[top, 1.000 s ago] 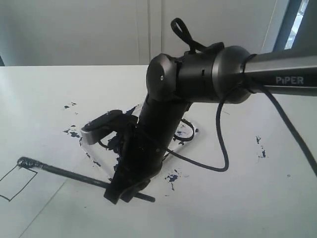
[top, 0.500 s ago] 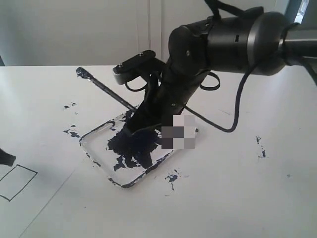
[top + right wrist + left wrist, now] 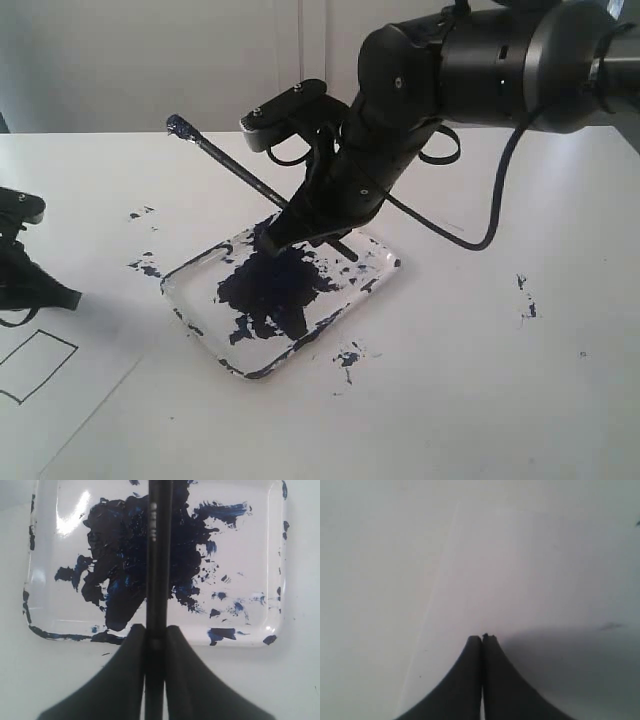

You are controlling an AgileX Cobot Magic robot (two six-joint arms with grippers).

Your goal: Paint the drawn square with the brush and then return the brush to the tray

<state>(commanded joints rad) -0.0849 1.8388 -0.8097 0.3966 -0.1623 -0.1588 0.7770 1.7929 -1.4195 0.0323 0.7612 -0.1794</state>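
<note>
My right gripper (image 3: 292, 226) hangs over the clear tray (image 3: 386, 263) and is shut on the brush (image 3: 225, 160), a thin black stick. The stick slants up and back to the left, with its paint-dark tip raised clear of the table. In the right wrist view the brush (image 3: 157, 555) runs from between the jaws of the right gripper (image 3: 156, 632) across the blue-black blotch in the tray (image 3: 272, 555). The drawn square (image 3: 35, 365) lies on white paper at the front left, white inside. My left gripper (image 3: 68, 297) (image 3: 482, 638) sits shut and empty just behind it.
Dark paint splatters (image 3: 145, 266) mark the table left of the tray; others (image 3: 348, 357) lie in front of it and far right (image 3: 526, 296). The paper's edge (image 3: 100, 400) runs diagonally at the front left. A cable loops from the right arm.
The right gripper has carried the brush from in front of the tray up and back to above it. The left gripper has come into view at the left edge.
</note>
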